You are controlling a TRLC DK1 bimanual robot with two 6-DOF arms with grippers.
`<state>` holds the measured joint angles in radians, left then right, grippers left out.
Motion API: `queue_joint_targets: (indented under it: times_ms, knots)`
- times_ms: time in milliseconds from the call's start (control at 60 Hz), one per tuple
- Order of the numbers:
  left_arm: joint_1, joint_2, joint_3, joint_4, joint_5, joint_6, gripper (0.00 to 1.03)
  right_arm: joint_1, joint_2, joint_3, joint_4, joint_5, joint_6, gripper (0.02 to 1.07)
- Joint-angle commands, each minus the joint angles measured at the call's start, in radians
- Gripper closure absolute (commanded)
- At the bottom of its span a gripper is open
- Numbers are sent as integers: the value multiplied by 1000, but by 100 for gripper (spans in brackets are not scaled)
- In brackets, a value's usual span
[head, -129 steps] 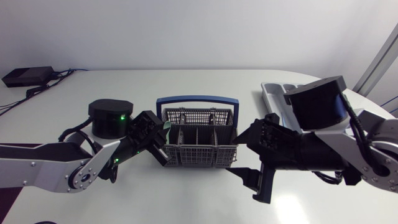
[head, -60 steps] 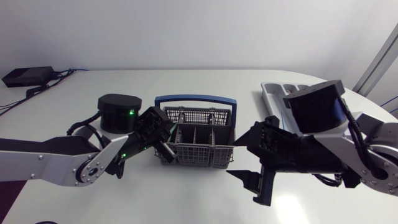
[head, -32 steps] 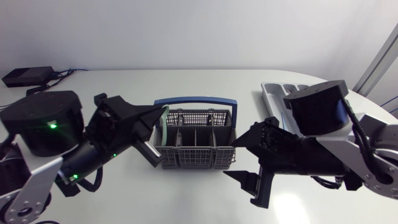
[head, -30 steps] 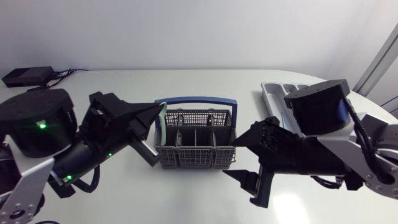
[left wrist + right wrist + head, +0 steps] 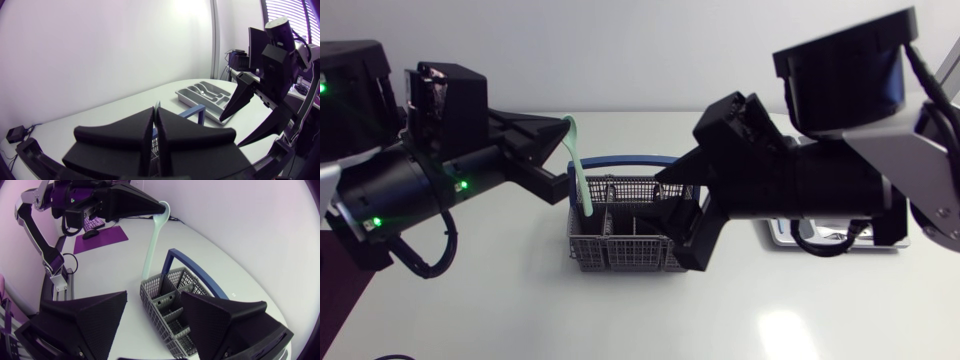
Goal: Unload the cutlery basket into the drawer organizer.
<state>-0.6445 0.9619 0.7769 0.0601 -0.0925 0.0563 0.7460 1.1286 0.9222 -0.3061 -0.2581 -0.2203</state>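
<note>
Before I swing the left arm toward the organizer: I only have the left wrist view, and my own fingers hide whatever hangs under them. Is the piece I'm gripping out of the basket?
Observer: Yes. In the head view the pale green utensil hangs from the left gripper with its lower end clear above the basket, at the end nearer your arm.
Operator: Anything else in there to come back for?
Observer: The right wrist view looks down into the basket, and the compartments that show hold no other cutlery.
</note>
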Motion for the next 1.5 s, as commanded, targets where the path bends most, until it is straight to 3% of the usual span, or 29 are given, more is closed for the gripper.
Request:
queue_joint_targets:
  times_ms: [0, 217, 583, 900, 1150, 1233, 1317, 1350, 1483]
  knots:
    - [17, 38, 48, -20, -10, -62, 100, 19, 69, 55, 21, 2, 78, 40]
    - [75, 124, 134, -98, 27, -147, 100, 42, 198, 156, 41, 6, 119, 45]
    - [227, 221, 206, -169, 249, -294, 100, 38, 338, 236, 150, 16, 154, 57]
    - [304, 282, 232, -183, 401, -381, 100, 30, 412, 287, 209, 53, 165, 57]
    - [313, 307, 242, -178, 419, -400, 100, 29, 499, 359, 211, 51, 171, 63]
    - [315, 304, 240, -178, 419, -401, 100, 29, 516, 377, 208, 53, 171, 71]
    - [321, 304, 240, -178, 427, -404, 100, 29, 527, 386, 205, 53, 173, 72]
    - [324, 302, 239, -178, 430, -406, 100, 29, 533, 391, 205, 53, 173, 80]
    - [329, 294, 234, -174, 430, -412, 100, 30, 542, 391, 194, 53, 173, 80]
